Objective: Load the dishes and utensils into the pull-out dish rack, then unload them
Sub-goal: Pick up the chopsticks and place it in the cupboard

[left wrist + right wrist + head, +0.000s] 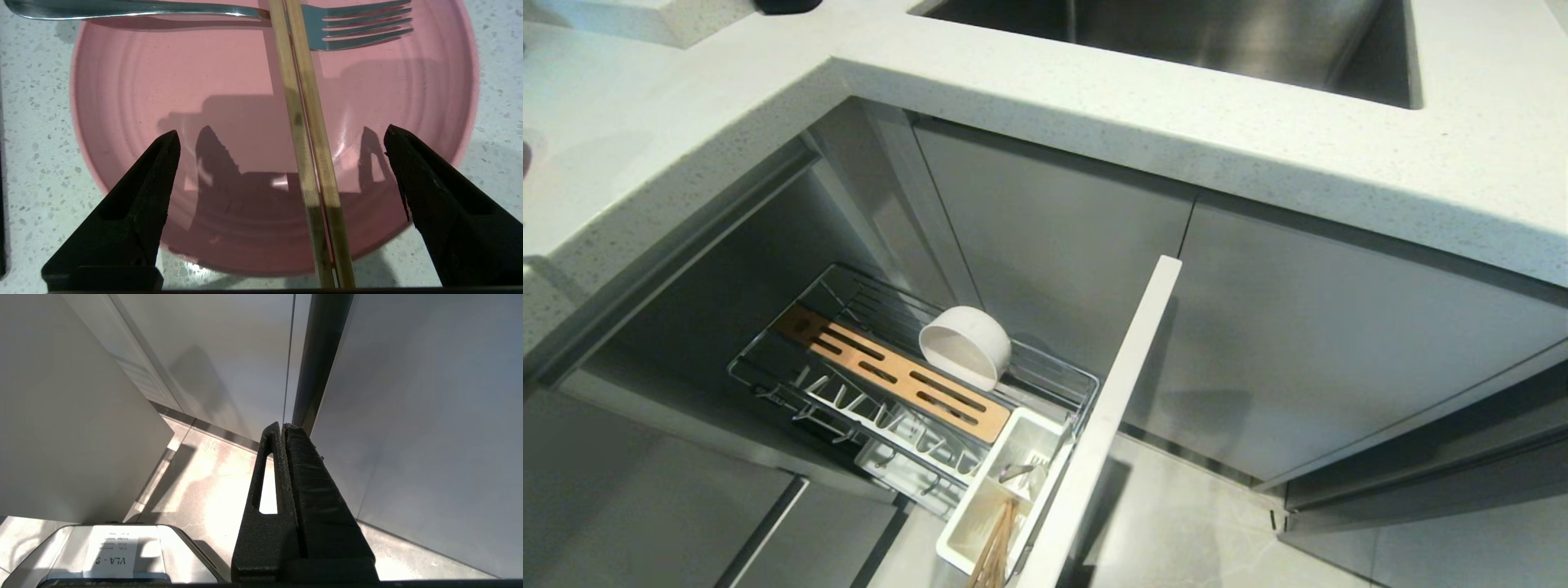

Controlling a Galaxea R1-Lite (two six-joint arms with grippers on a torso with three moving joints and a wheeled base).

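Two pincers: one at work, one idle.
Left pincer (282, 134): spread wide and holding nothing; it hangs over the pink plate (171, 102), with one black fingertip (163, 151) on either side of the chopsticks on plate (304, 122) and touching neither stick.
Pink plate: flat on the speckled white table (36, 122), its rim just beside the table's bare surface all round.
Chopsticks on plate: two light wooden sticks side by side and touching, laid right across the plate and past its rim.
Fork (229, 12): silver metal, lying across the plate's left rim with its tines over the plate; the chopsticks lie over its neck.
Right pincer (284, 430): pressed shut on nothing, pointing at grey cabinet panels (429, 416) and the pale floor (204, 477).
Pull-out dish rack (768, 359): drawn out below the table's edge, its pale front panel (1119, 392) nearest the floor side.
White bowl (964, 343): tipped on its side in the rack, beside the slotted wooden strip (890, 371).
Caddy (980, 506): white, at the rack's front end against the panel; it holds the chopsticks in caddy (996, 547) and a metal utensil (1017, 470) too small to identify.
Sink (1176, 33): steel, set in the table above the cabinets.
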